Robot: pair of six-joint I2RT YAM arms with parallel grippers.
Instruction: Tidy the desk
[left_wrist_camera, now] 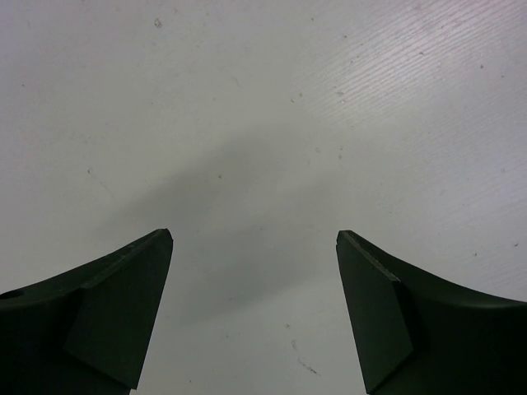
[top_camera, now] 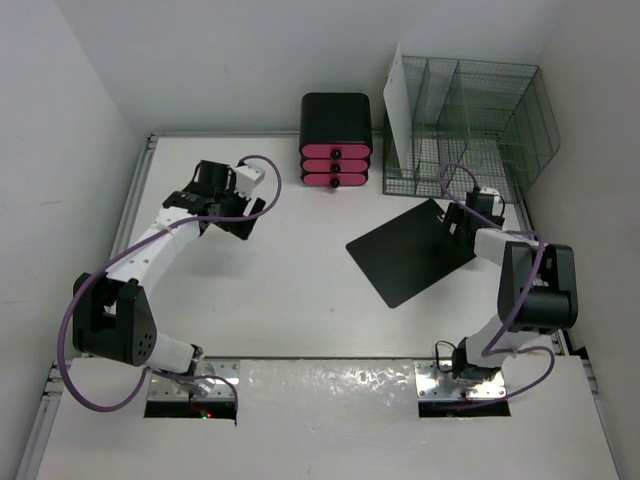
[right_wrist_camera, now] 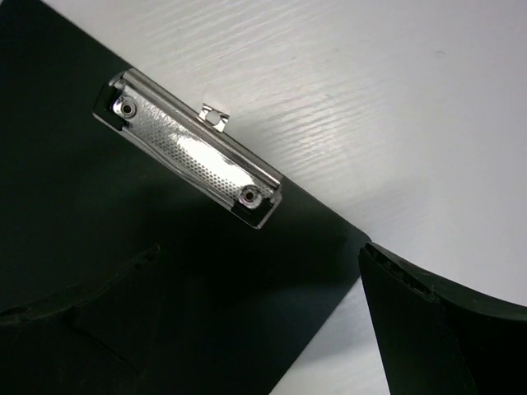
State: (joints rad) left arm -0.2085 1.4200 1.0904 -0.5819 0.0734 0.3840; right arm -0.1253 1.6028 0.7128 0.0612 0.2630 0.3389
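So the desk [top_camera: 300, 300] is the big white top filling pretty much the whole overhead view, with both arms bolted at its near edge. The left gripper [left_wrist_camera: 254, 239] hangs over a bare patch on the left-back part of the desk, jaws spread wide with nothing between them, just white surface and its own shadow underneath. The right gripper [right_wrist_camera: 259, 247] is gaping wide too, and it isn't gripping anything. It sits right over the right edge of a black clipboard [top_camera: 410, 252] that lies flat on the desk, turned at an angle. From the wrist cam, one finger is over the black board (dark on dark, hard to make out) and the other finger [right_wrist_camera: 428, 329] is over bare desk, so the board's edge runs between them. The shiny metal clip [right_wrist_camera: 189, 160] is just past the fingers. Along the back there's a black drawer box with pink fronts [top_camera: 337, 140], and to its right a wire rack [top_camera: 480, 110] with a white sheet [top_camera: 397, 100] standing up in it.
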